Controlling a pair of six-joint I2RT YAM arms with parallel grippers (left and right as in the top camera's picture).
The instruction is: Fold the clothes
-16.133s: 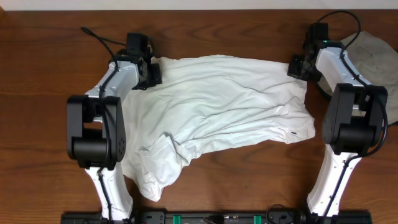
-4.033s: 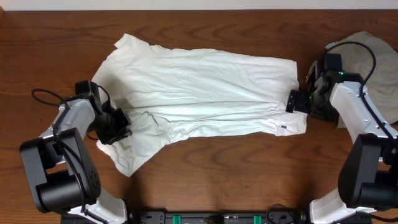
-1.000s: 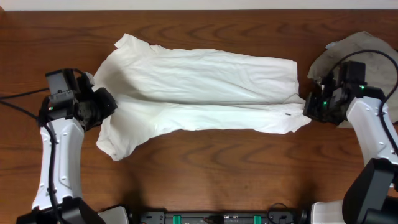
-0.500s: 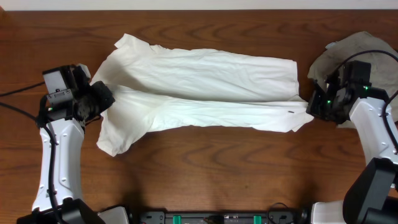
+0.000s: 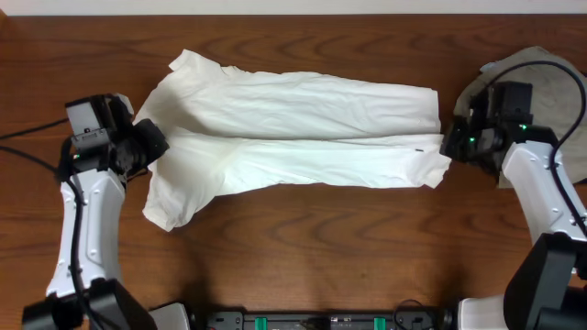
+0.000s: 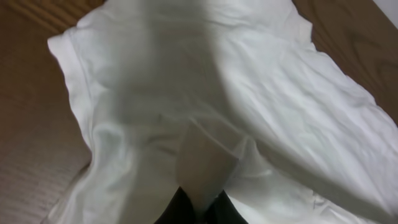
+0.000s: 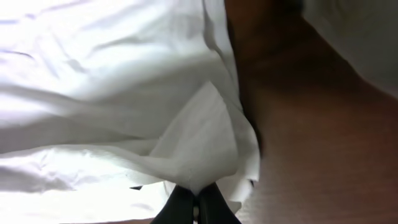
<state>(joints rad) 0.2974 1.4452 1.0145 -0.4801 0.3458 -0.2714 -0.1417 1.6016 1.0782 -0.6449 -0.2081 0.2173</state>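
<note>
A white shirt [image 5: 293,128] lies stretched across the brown table, its near long edge folded up toward the middle. My left gripper [image 5: 151,145] is shut on the shirt's left side near the sleeve; the left wrist view shows the cloth [image 6: 205,162] pinched between the dark fingers [image 6: 177,211]. My right gripper [image 5: 449,147] is shut on the shirt's right edge; the right wrist view shows a peak of cloth [image 7: 205,149] held between its fingers [image 7: 180,208]. A sleeve [image 5: 170,206] hangs at the lower left.
A grey garment [image 5: 541,78] lies heaped at the far right, behind my right arm. Bare wooden table [image 5: 312,247] runs along the front edge, with the arm bases at the bottom.
Both grippers have risen and moved toward the front. The fold has narrowed the shirt; the right gripper has moved up and toward the front.
</note>
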